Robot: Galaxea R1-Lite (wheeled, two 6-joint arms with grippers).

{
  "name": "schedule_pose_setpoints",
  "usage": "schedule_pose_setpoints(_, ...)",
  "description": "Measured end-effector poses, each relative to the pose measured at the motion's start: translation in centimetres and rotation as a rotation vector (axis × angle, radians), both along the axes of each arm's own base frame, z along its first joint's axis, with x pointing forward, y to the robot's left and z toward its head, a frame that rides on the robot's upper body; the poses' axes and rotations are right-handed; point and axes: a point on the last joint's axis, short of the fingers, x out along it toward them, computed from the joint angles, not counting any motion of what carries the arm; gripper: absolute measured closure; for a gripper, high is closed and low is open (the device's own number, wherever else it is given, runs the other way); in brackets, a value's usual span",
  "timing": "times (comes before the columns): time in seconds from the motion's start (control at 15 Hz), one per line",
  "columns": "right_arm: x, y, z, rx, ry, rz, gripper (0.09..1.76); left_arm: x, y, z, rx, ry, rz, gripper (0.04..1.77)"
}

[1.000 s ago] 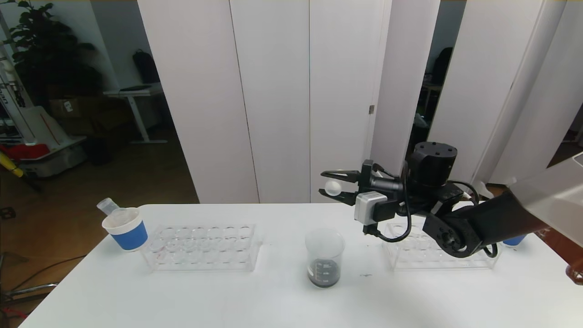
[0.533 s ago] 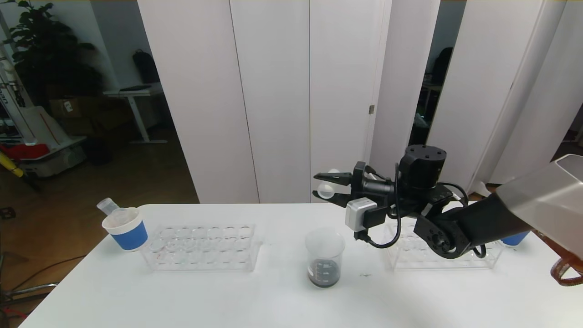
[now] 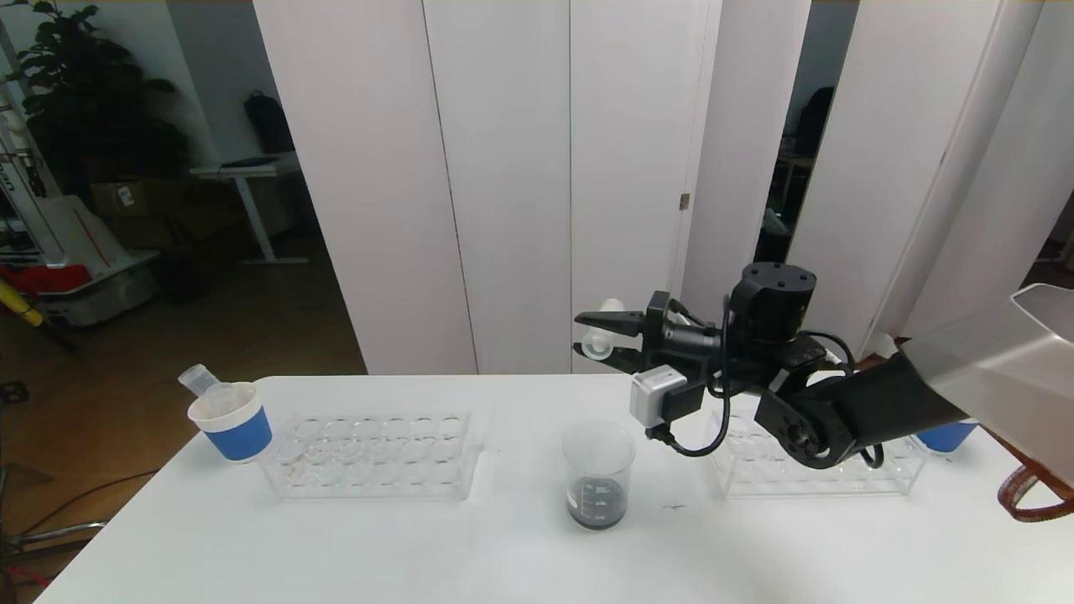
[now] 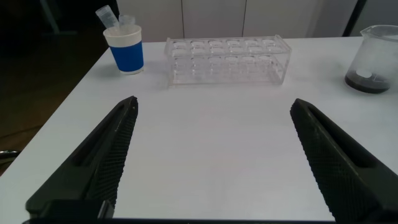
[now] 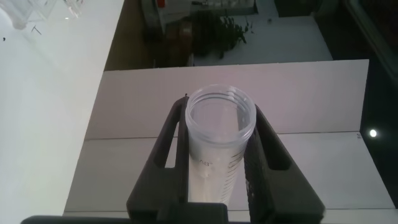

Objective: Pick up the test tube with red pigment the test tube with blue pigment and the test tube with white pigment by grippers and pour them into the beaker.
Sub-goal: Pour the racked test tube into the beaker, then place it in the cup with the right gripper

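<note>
One tube is in the right pincer [image 3: 597, 341], squeezed tight between its two black fingers. It is the test tube with white pigment [image 3: 602, 338], and it lies on its side, up in the air above the beaker [image 3: 597, 475] and a bit behind it. The beaker stands on the counter [image 3: 503, 545] with dark liquid at its bottom.

From the right wrist view the tube's mouth [image 5: 220, 116] looks open and round, with whitish stuff low inside.

To pour well, I think the pincer should bring the tube's mouth right over the beaker's wide top first. Then it should come lower, so nothing splashes out. After that it should tip slowly, mouth down, and wait till all the white stuff drops in. The grip should stay firm, since the tube looks smooth and could slip.

Far to the left of the beaker, the left pincer [image 4: 211, 155] hangs over the counter with its fingers spread wide, holding nothing. It seems to be resting.
</note>
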Motion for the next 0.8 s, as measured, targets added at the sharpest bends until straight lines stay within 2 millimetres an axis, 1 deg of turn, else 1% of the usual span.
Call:
schedule_pose_setpoints(0.4,0.28,0.13,0.05,-0.014,-0.058,-0.001,1.27,0.00,0.00,0.00,0.000,0.000,0.000,0.06)
schedule_pose_setpoints(0.8,0.36,0.38,0.04,-0.015,-0.075,0.003,1.27,0.00,0.00,0.00,0.000,0.000,0.000,0.06)
